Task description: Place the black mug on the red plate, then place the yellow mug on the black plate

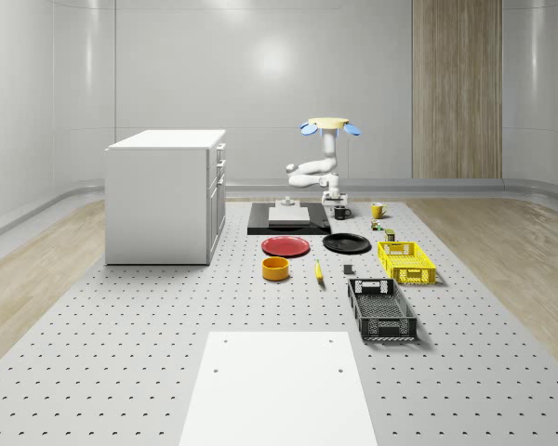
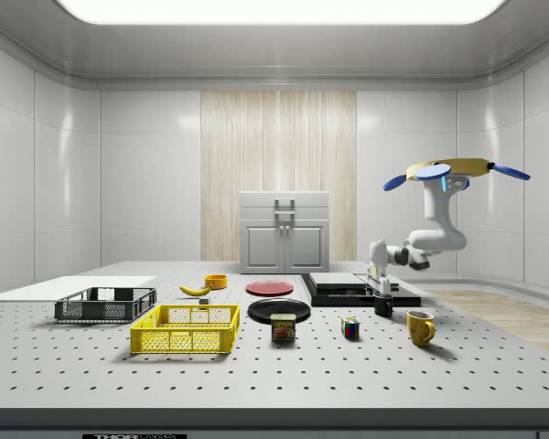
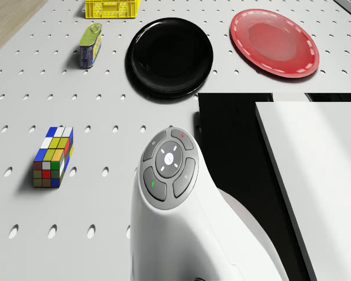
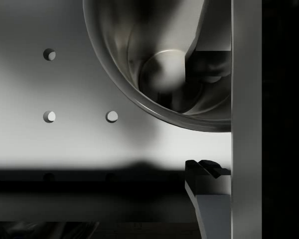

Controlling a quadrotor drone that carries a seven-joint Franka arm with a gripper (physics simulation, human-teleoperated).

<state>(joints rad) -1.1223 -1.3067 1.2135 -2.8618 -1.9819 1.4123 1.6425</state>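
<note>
The black mug (image 1: 341, 213) (image 2: 383, 306) stands on the table beside the black platform, and the wrist view looks down into its bowl (image 4: 159, 64). My gripper (image 1: 338, 204) (image 2: 382, 289) (image 4: 208, 119) is directly over it and open. One finger is inside the mug and the other finger (image 4: 212, 204) is outside, with the mug's wall between them and a gap showing. The yellow mug (image 1: 378, 210) (image 2: 421, 326) stands close by. The red plate (image 1: 286, 245) (image 3: 275, 42) and black plate (image 1: 347, 243) (image 3: 169, 55) lie side by side. The drone (image 1: 331, 125) (image 2: 453, 169) hovers above the table's far end.
A black platform (image 1: 260, 223) carrying a white block sits next to the mug. A can (image 3: 89, 45) and a Rubik's cube (image 3: 52, 157) lie near the black plate. Further off are a yellow crate (image 1: 406, 261), a black crate (image 1: 381, 308), an orange bowl (image 1: 275, 268), a banana (image 1: 318, 270) and a white cabinet (image 1: 166, 195).
</note>
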